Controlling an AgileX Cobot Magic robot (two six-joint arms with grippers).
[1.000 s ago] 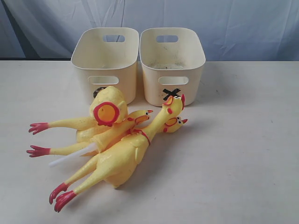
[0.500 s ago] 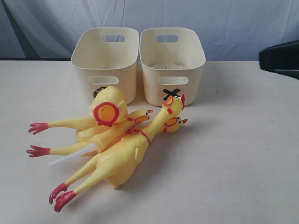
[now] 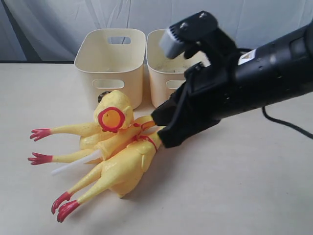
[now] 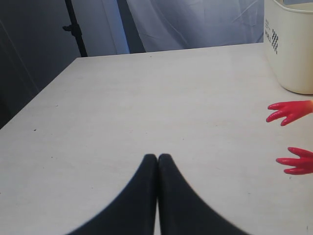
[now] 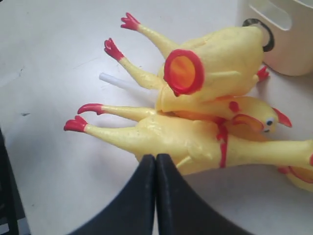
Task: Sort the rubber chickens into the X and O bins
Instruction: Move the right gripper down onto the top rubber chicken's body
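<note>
Your right gripper (image 3: 164,131), jaws pressed together on nothing, hangs over the neck end of the heap of yellow rubber chickens with red trim (image 3: 122,166), just near of the two cream plastic bins (image 3: 110,73). The long bodies run from red feet (image 3: 41,133) at near left toward far right. The left gripper (image 4: 157,160), clamped empty too, sits well left. The pale tabletop (image 3: 234,186) is flat and open to the right.

A pale table (image 3: 254,196) fronts a bluish-white curtain (image 3: 49,24) and 1 black pole (image 4: 75,25).
</note>
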